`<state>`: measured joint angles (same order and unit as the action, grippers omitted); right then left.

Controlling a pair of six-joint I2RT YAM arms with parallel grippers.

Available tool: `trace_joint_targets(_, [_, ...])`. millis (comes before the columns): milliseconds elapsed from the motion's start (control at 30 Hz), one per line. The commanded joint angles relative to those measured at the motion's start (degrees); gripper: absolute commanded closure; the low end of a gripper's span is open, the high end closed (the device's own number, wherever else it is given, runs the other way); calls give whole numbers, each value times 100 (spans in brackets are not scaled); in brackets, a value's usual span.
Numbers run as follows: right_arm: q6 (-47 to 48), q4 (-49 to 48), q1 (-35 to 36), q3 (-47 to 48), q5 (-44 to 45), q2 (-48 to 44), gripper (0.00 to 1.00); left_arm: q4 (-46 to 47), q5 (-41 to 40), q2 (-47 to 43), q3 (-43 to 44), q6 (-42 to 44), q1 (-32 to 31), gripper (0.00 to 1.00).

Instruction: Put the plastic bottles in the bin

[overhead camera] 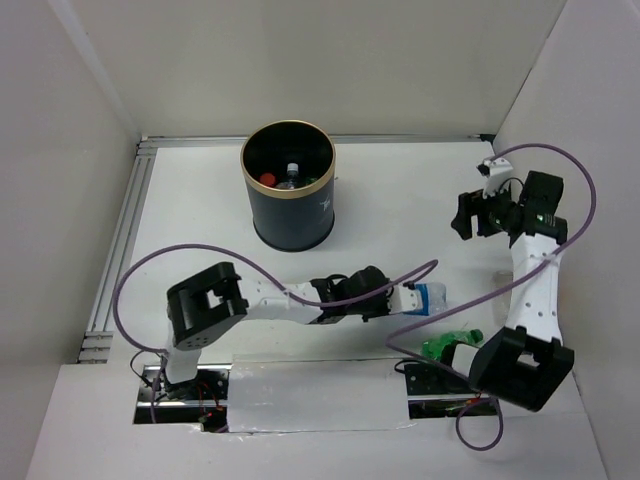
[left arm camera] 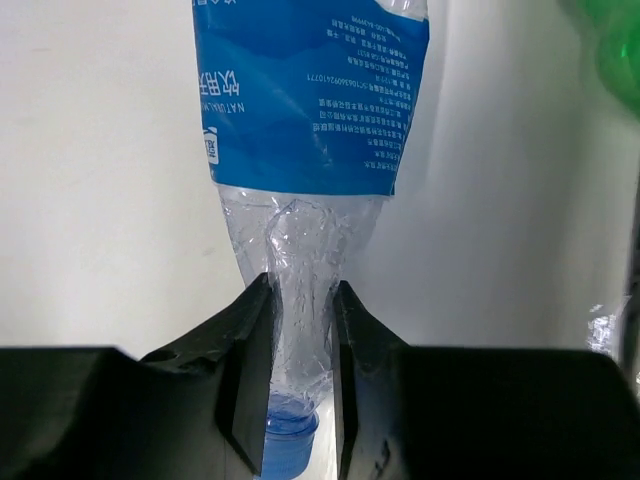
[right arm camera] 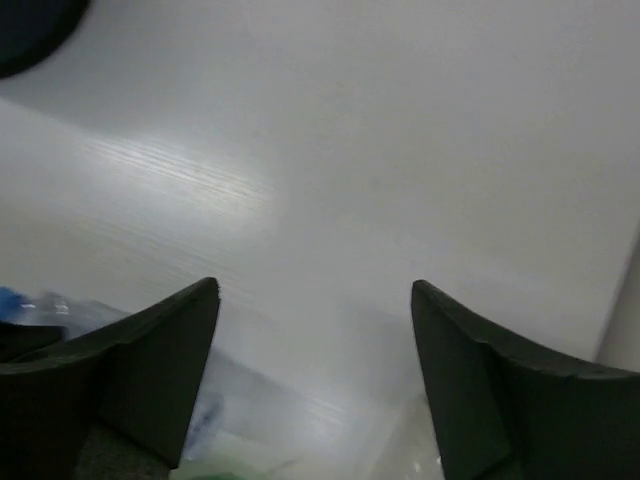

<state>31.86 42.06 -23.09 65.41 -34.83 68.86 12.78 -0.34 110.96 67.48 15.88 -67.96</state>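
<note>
My left gripper [overhead camera: 412, 298] reaches right across the table and is shut on the neck of a crushed clear bottle with a blue label [overhead camera: 432, 296]. The left wrist view shows the bottle [left arm camera: 310, 100] pinched between the black fingers [left arm camera: 250, 370], its blue cap [left arm camera: 285, 432] below them. A green bottle [overhead camera: 450, 343] lies by the right arm's base; its edge shows in the left wrist view [left arm camera: 622, 50]. The navy bin [overhead camera: 290, 205] with a gold rim stands at the back centre and holds several bottles. My right gripper [overhead camera: 468, 216] is open and empty, raised at the far right; it also shows in its own wrist view [right arm camera: 315, 300].
White walls enclose the table on the left, back and right. A metal rail [overhead camera: 120, 250] runs along the left edge. Purple cables loop over both arms. The right arm's base [overhead camera: 520, 365] sits next to the green bottle.
</note>
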Motion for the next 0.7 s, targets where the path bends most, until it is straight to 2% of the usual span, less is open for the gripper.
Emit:
trace_joint_targets(0, [-285, -305, -125, -299, 1940, -321, 13, 103, -615, -1213, 212, -497, 90, 86])
trace_joint_targets(133, [-338, -111, -564, -720, 2251, -566, 8, -582, -1099, -1996, 808, -981, 808, 86])
trace_joint_targets(300, [-329, -163, -565, -1179, 2542, -830, 5, -1144, -1933, -2587, 1494, -1191, 1530, 84])
trace_joint_targets(433, [-329, -347, -749, -1416, 2770, -769, 3, -1347, -2311, -2588, 2075, -1850, 2444, 77])
trace_joint_targets(500, [-329, -348, -802, -1469, 2824, -577, 3, -1348, -2234, -2422, 2233, -2202, 3014, 74])
trace_joint_targets(667, [-92, -286, -854, -1469, 3104, -234, 1, -1777, -2602, -1490, 2831, -2562, 3570, 53])
